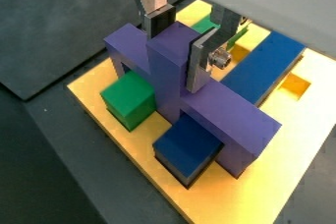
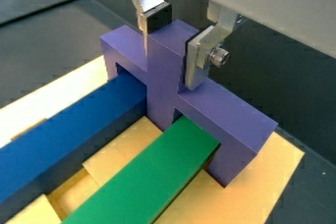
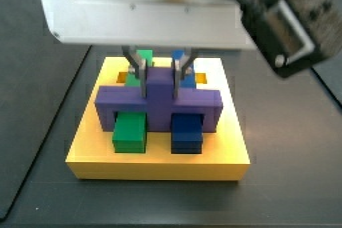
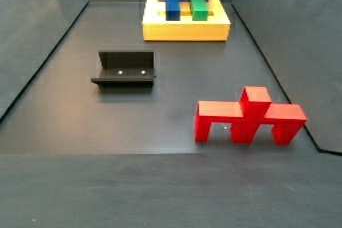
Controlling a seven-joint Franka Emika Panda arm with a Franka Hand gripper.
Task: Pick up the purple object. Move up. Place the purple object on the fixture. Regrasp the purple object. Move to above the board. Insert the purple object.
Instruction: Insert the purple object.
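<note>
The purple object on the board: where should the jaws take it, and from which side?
Grip the purple object by its raised central bar, coming from above. That bar stands proud of the board; its flat sides suit the gripper, whose jaws already flank it.

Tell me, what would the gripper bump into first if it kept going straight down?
Probably the purple cross-shaped piece itself: the gripper points down with its jaws straddling the piece's raised bar, seated on the yellow board.

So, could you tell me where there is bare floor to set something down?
Free: the floor between the fixture and the board, and left of the red legged piece. Crowded: the board top, where the gripper straddles the purple object.
</note>
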